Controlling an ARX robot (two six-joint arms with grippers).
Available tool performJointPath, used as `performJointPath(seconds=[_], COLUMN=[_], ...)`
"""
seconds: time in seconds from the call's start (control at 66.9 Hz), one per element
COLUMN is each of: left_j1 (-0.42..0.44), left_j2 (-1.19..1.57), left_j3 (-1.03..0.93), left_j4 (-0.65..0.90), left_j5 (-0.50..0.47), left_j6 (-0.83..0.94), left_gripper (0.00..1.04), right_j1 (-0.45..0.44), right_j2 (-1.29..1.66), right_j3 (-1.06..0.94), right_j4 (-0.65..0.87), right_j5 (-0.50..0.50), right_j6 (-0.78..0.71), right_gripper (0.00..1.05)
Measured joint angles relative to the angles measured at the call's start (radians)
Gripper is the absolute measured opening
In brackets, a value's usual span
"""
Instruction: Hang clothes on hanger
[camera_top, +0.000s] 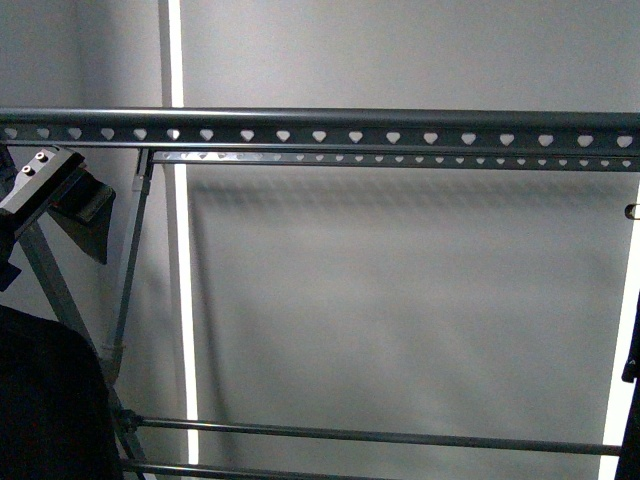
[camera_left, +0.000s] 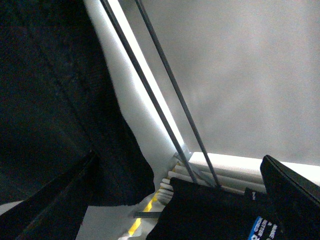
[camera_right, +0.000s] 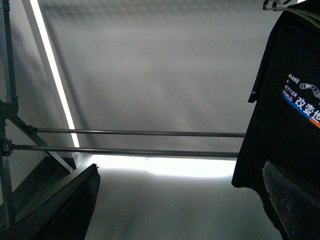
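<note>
Rail of the grey metal rack runs flat across the front view. It is a long, smooth strip punched with a row of small heart-shaped holes, with a second punched strip just behind it. Two thin round rods cross lower down, against a plain matt wall.

The black T-shirt hangs limp at one end of the rods, well apart from the middle of the rack. Its soft fabric bears white "MAKE A BETTER WORLD" lettering, Chinese characters and a blue and orange stripe. What it hangs from is cut off at the picture's edge.

The right gripper has its dark, flat fingers spread wide with nothing between them.

The left gripper is likewise spread wide. Folded black cloth fills one side of its view, and whether that cloth touches a finger cannot be told.
</note>
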Motion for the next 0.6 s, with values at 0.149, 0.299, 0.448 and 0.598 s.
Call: performJointPath(seconds=[0.149,0.299,0.448,0.598], left_j1=[0.002,0.024,0.047,0.066], left_j2=[0.034,0.077,0.169,0.294], left_j3=[0.002,0.019,0.095,0.219], left_j4=[0.047,0.077,0.095,0.109], left_j5=[-0.050,-0.068,-0.085,-0.093], left_j6=[-0.005,0.005,0.044,0.087], left_gripper=[0.98,0.98,0.96,0.66], right_j1=[0.000,0.000,0.000,0.000], right_j2=[0.000,0.000,0.000,0.000], right_j3=[0.000,0.000,0.000,0.000], right_j4=[0.000,0.000,0.000,0.000], right_j5=[0.000,0.000,0.000,0.000], right_j6=[0.000,0.000,0.000,0.000], right_gripper=[0.97,0.97,0.97,0.97])
